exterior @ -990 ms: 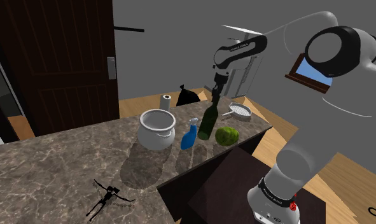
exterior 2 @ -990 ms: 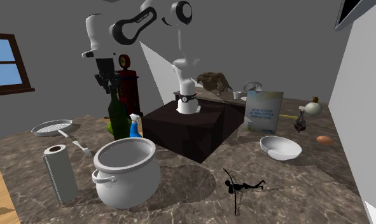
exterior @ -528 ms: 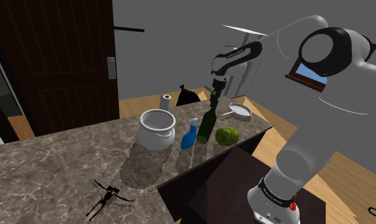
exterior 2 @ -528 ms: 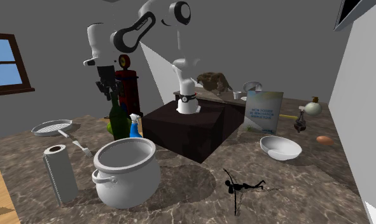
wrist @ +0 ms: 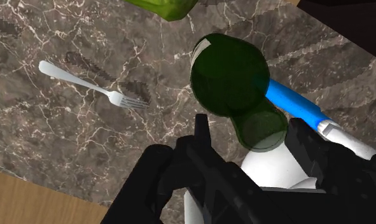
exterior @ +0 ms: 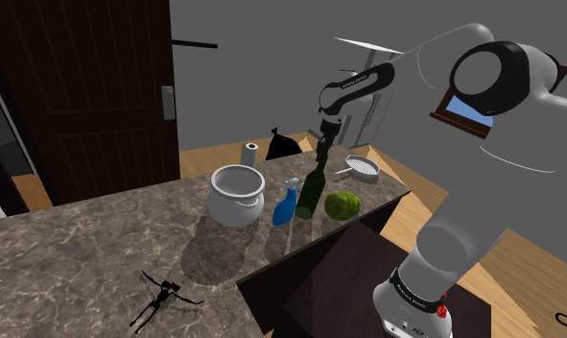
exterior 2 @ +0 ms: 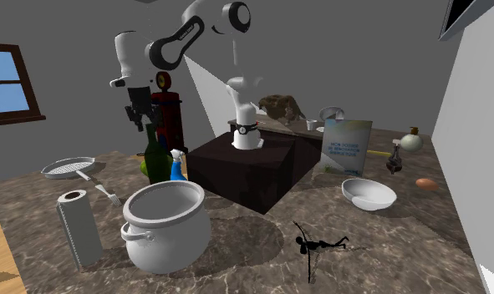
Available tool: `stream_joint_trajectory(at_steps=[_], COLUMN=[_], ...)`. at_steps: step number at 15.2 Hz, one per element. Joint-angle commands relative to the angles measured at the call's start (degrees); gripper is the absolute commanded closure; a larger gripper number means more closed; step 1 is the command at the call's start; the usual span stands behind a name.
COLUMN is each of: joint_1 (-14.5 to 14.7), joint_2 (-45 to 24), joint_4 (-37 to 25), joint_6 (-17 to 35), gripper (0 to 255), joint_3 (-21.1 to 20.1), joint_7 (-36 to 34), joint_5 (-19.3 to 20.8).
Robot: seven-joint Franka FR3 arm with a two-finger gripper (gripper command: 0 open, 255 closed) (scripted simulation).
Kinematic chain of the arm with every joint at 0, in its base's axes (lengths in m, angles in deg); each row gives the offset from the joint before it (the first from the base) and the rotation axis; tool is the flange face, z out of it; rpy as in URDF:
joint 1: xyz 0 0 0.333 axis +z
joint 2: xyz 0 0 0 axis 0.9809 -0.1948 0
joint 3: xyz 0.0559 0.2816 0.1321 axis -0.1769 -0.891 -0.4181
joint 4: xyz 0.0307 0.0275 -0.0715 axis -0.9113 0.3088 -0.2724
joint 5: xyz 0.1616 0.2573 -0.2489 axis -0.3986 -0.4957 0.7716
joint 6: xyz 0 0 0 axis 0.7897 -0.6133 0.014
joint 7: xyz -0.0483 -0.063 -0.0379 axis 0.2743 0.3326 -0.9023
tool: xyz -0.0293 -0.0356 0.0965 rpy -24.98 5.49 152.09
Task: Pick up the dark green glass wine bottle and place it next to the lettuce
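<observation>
While the claw (wrist: 250,125) gapes, the green bottle (wrist: 229,75) stands — beside the lettuce (exterior: 342,205).

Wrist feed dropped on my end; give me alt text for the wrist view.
Looking straight down on the green bottle, its neck between the open fingers of the hand, not clasped. A blue spray bottle stands beside it, the lettuce just beyond, and a fork lies apart on the marble counter.

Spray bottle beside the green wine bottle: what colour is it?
The spray bottle is bright blue, clearest in the shoulder view.
</observation>
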Motion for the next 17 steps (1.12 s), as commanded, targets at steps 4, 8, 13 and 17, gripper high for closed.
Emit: stream_joint_trajectory(at_steps=[4, 8, 13, 17], joint_1=[0.00, 0.02, 0.02, 0.02], joint_2=[0.01, 2.48, 3.02, 3.02], joint_4=[0.00, -3.15, -4.08, -4.08], joint_6=[0.00, -5.58, -7.05, -7.04], gripper=[0, 0, 0, 0], joint_3=[0.00, 0.06, 0.07, 0.07], joint_7=[0.00, -0.33, -0.40, -0.40], joint_5=[0.00, 0.48, 0.58, 0.58])
